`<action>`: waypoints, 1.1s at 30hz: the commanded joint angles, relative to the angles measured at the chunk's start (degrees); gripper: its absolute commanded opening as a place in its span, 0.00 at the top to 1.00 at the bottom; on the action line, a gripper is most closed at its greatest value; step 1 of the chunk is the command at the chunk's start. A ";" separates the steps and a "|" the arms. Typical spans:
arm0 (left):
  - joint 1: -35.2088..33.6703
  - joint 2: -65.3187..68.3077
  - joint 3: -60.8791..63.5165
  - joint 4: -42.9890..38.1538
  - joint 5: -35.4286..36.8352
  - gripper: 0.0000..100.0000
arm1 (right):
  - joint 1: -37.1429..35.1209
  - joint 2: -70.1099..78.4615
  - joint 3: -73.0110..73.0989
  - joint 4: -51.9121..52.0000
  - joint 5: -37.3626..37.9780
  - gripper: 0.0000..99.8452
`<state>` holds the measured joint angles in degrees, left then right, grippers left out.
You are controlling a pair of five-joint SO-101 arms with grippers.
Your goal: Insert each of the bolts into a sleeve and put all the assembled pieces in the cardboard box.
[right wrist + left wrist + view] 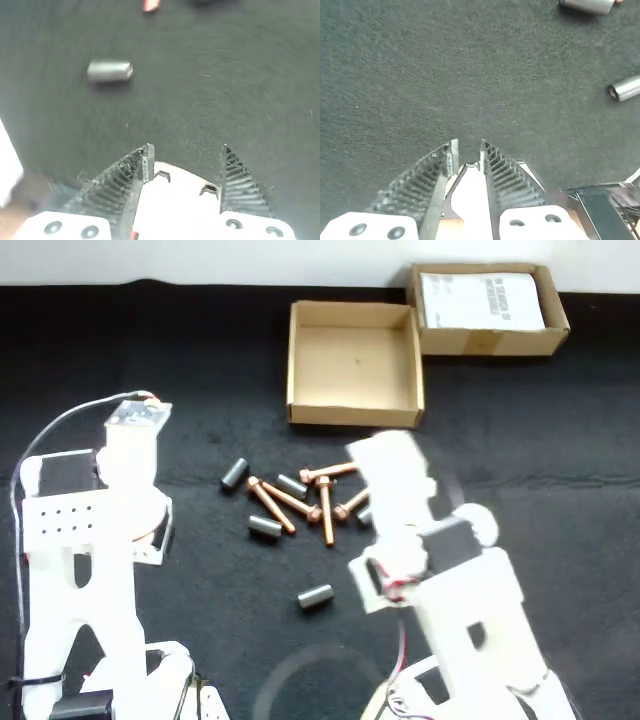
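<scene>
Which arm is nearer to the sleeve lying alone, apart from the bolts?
The right. The sleeve lies close beside the right arm; the left arm stands clearly farther off.

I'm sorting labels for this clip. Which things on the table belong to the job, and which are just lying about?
Part of the job: copper bolts; grey sleeves; open cardboard box.
Just lying about: second box with a white sheet; black mat.
</scene>
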<state>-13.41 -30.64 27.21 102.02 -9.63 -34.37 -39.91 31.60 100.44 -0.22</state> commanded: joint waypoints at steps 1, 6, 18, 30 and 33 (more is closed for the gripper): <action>1.98 0.04 0.75 0.18 -0.18 0.91 | -5.14 8.48 -0.57 0.31 14.33 0.79; 2.15 0.04 1.27 0.18 -0.44 0.91 | -12.09 20.18 -0.84 0.31 28.66 0.79; 1.89 0.04 0.84 0.09 -0.70 0.90 | -19.56 29.32 -3.56 -15.08 29.63 0.79; 1.80 0.04 0.84 0.00 -4.13 0.91 | -20.09 29.85 -0.84 -19.21 40.35 0.79; 1.80 0.04 0.84 0.00 -4.13 0.91 | -20.09 29.85 2.95 -22.81 41.41 0.79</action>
<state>-12.00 -30.64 28.70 102.02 -13.49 -54.24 -10.20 32.22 79.78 39.60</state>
